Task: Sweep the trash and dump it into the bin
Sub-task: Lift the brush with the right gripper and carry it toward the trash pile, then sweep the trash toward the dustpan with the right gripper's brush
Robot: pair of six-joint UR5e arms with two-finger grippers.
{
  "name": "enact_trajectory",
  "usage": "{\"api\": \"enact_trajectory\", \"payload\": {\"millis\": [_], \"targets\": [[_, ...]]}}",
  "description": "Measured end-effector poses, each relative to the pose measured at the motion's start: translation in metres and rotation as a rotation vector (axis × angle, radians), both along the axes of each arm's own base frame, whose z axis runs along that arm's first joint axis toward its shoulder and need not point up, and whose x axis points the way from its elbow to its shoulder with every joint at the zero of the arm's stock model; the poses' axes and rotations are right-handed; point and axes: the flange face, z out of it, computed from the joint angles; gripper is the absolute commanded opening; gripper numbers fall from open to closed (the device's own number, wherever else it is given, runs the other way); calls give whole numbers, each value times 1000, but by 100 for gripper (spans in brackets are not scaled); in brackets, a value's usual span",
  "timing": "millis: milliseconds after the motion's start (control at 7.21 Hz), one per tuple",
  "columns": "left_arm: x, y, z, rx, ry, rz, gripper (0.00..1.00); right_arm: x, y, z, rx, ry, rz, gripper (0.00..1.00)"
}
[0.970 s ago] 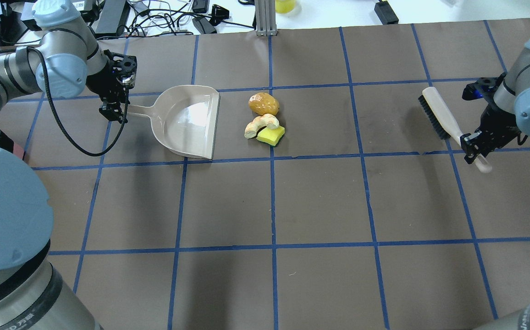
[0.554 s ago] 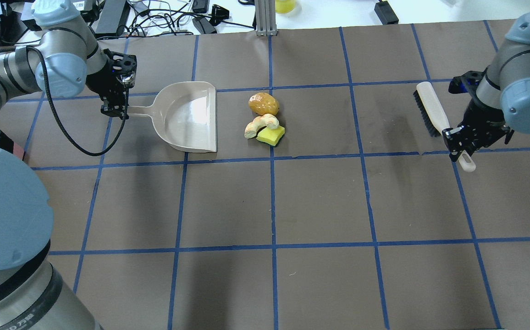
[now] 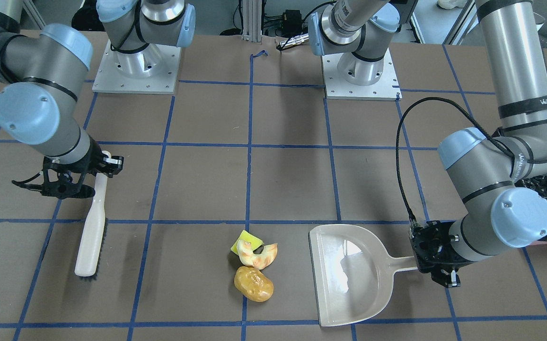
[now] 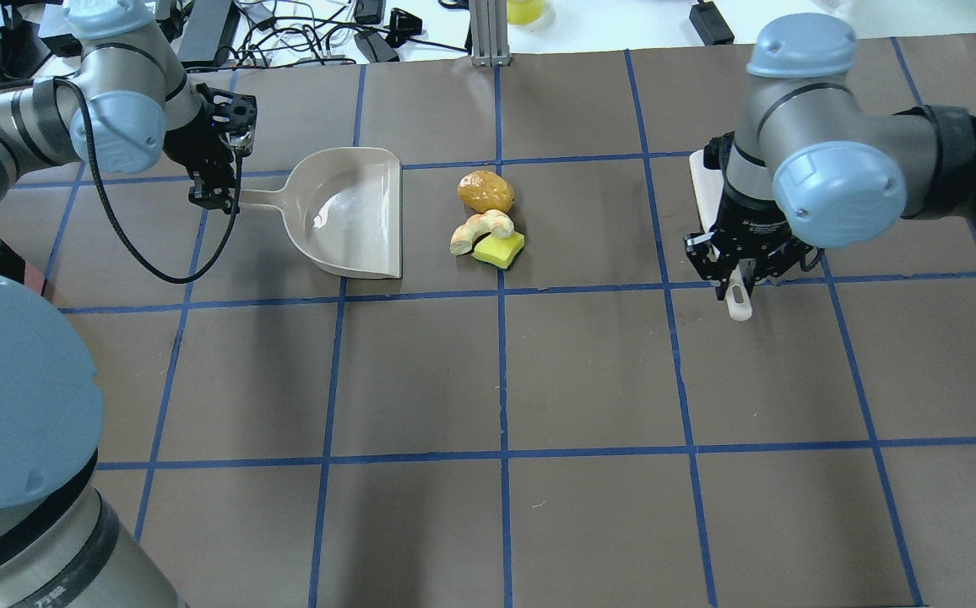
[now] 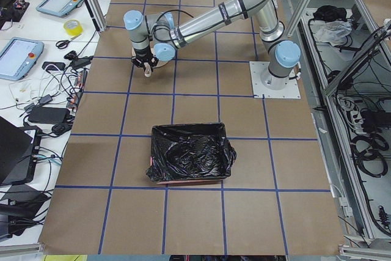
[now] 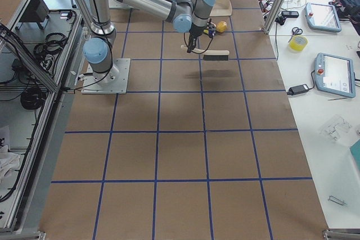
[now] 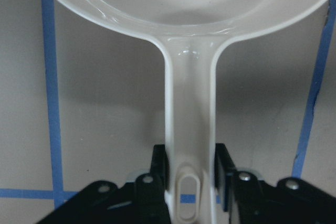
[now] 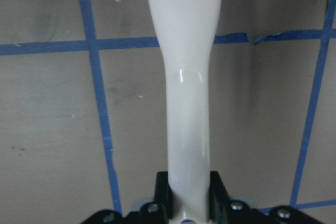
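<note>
Pinching the dustpan (image 4: 353, 215) handle w/ our left hand (image 4: 214, 199) and the brush (image 3: 91, 227) handle w/ our right hand (image 4: 737, 277), we see the trash (image 4: 488, 221) clustered on the surface (image 4: 589, 371) btw. both tools, near the dustpan mouth; the bin (image 5: 190, 154) stands well apart.

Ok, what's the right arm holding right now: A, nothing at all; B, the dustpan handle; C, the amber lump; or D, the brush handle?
D: in the right wrist view the right gripper has its fingers shut on the white handle of the brush, while the dustpan is in the left gripper.
</note>
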Motion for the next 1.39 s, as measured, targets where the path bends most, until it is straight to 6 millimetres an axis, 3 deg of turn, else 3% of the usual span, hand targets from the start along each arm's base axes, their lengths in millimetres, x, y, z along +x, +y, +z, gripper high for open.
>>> {"api": "enact_trajectory", "payload": {"millis": [416,832,1109,1386], "targets": [[-30,-3,3,1,-57,-22,9,80,17,8,1,16,-97,4],[-32,-3,-2,10,-63,-25,8,140,25,-21,26,29,-176,2],[-32,-3,-2,11,-63,-25,8,188,19,-37,29,27,-236,0],[-33,-3,-3,12,-63,-26,8,228,25,-45,27,5,-327,0]]}}
